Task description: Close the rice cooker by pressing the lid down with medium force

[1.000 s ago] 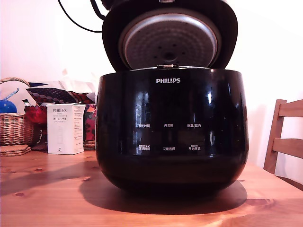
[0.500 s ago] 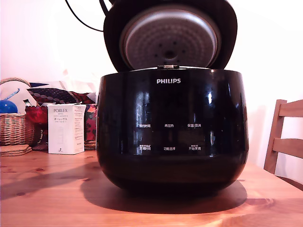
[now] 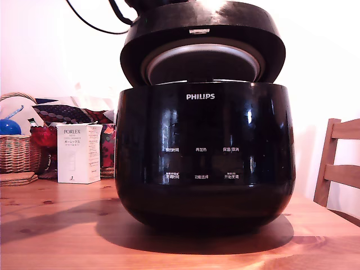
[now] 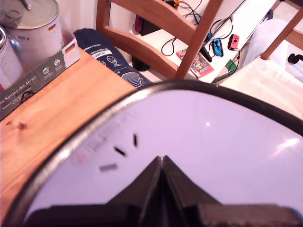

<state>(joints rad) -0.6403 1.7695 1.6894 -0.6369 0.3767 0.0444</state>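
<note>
the lid (image 3: 202, 31) hangs tilted over the rice cooker (image 3: 204, 157), hinged at the back, its front edge a clear gap above the cooker's rim, so the silver inner plate (image 3: 202, 63) shows only as a shallow crescent from the front. in the wrist view the gripper (image 4: 161, 163) has its two dark fingers pressed together into one wedge, holding nothing, the tip lying right on the lid's glossy top surface; i judge it to be in contact, though the glare makes that hard to swear to. so what matters is this: the lid is directly under the fingertips, and the gap that is left runs straight down toward the cooker's rim. the push wants to go down and a little toward the front, away from the hinge, until the latch catches. nothing sits between lid and rim that i can make out. outward from the cooker: it stands on a wooden table (image 3: 56, 230); to its left in the exterior view a white porlex box (image 3: 77, 153), beyond that a wicker basket (image 3: 17, 152) with a blue ball; to its right a wooden chair (image 3: 337, 163), well clear. a black cable (image 3: 93, 25) loops behind the lid, near the hinge side, worth watching but not in the closing path as far as i can tell.
</note>
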